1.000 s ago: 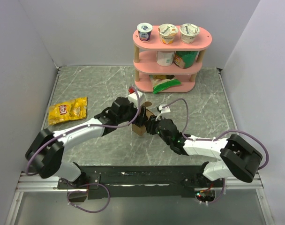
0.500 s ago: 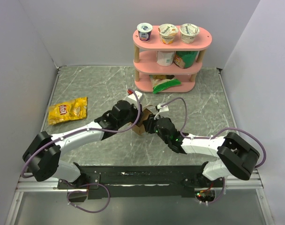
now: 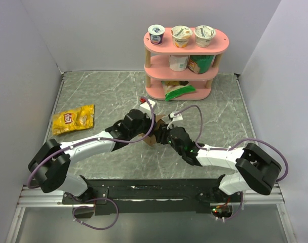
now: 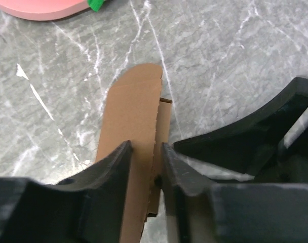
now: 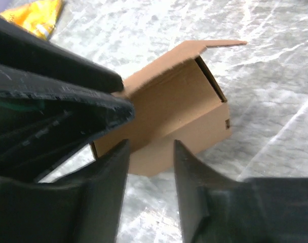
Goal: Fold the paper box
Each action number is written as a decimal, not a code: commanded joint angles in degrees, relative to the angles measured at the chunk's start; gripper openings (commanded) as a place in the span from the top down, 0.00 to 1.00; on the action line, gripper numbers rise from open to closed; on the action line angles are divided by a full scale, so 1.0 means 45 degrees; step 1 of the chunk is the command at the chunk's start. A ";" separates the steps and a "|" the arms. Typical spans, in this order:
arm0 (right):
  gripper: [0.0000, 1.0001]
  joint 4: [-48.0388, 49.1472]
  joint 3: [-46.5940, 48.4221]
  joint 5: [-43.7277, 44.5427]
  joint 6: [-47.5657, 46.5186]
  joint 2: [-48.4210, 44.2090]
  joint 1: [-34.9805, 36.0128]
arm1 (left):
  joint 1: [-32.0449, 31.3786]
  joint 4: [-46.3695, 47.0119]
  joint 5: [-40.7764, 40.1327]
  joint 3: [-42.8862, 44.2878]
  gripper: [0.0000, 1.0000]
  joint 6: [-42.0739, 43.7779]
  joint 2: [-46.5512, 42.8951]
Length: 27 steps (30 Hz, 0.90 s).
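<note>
Left arm point(image 3: 88, 144) has stayed at box point(image 5: 179, 111), its jaws narrowed | left jaws: nearly closed, pinching a box flap | right jaws: part open, empty, just beside box | box: mid-worktop point(image 3: 93, 96), between both arms

Top view: bright, even, diffuse light from above; faint soft shadows beside arms on table point(image 3: 93, 91). Right wrist view: glare whitens marble toward frame top; paper box point(image 5: 179, 106) sharp, inner face shaded. Left wrist view: left gripper point(image 4: 145, 152) near lens, dark, slightly soft.
</note>
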 commanded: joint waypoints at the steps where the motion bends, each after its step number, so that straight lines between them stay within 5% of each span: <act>1: 0.28 -0.0415 -0.0293 0.0097 -0.1153 -0.1316 0.0061 | -0.0034 -0.0072 -0.0566 0.0625 0.56 0.0441 -0.0394; 4: 0.02 -0.0784 -0.0762 -0.0274 -0.2305 -0.2816 0.0042 | 0.0121 -0.0482 -0.0665 0.0977 0.51 0.0852 -0.0277; 8: 0.00 -0.1975 -0.1310 -0.1228 -0.3674 -0.5340 -0.0152 | 0.0318 -0.0524 -0.0410 0.1018 0.45 0.1009 -0.0276; 12: 0.01 -0.3812 -0.0354 -0.4425 -0.4671 -0.6301 -0.2544 | 0.0474 -0.0367 -0.0391 0.1115 0.32 0.0951 -0.0549; 18: 0.11 -0.4750 0.2240 -0.9723 -0.6290 -0.3943 -0.5346 | 0.1079 -0.1381 -0.1074 0.1760 0.08 0.0678 -0.1056; 27: 0.21 -0.6251 0.5992 -1.2614 -0.8946 0.0666 -0.6207 | 0.2095 -0.3451 0.0680 0.0201 0.19 -0.1196 -0.3378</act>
